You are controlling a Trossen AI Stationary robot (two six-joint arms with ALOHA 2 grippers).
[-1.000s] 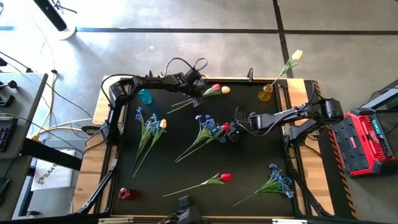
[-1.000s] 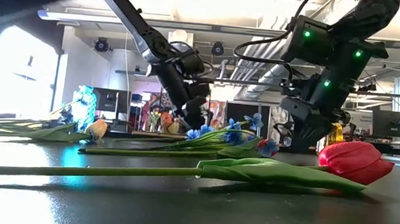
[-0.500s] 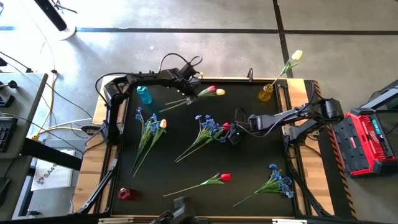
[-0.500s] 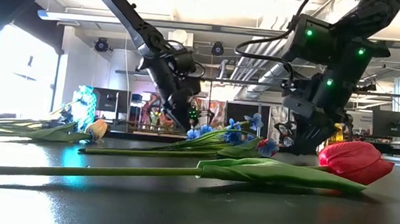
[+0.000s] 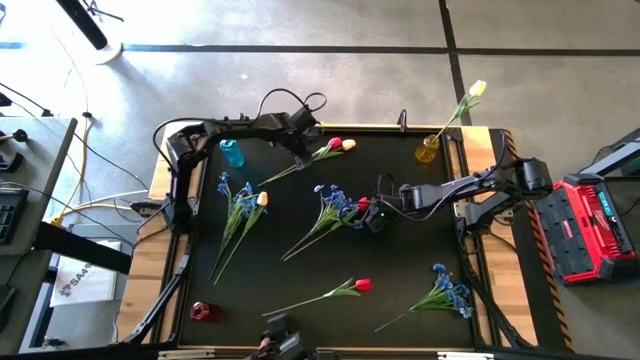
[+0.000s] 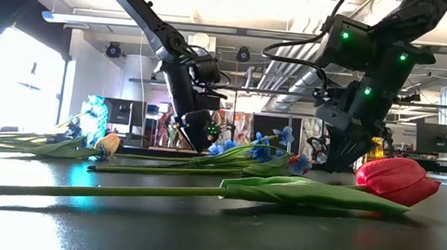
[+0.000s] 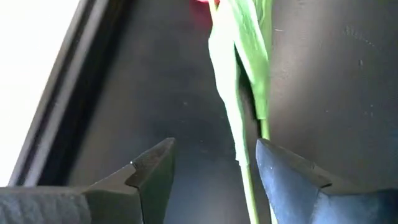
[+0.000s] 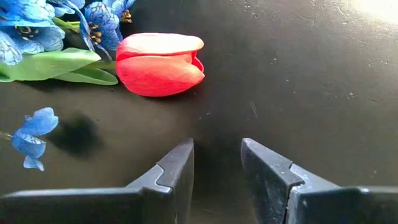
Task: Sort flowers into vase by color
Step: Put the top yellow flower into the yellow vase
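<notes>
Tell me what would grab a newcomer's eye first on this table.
Probably the artificial green-stemmed flowers scattered over the black tabletop: a red tulip lying near the front edge, and sprays of small blue blossoms at the middle. Next, the two dark arms: the left gripper sits over a tulip stem at the back, its fingers apart around that stem, while the right gripper hovers mid-table by another red tulip head.

Robotics lab, exposed ceiling ducts [image 6: 291, 55], concrete floor [image 5: 300, 70] (taped lines), red equipment case [image 5: 588, 225]
</notes>
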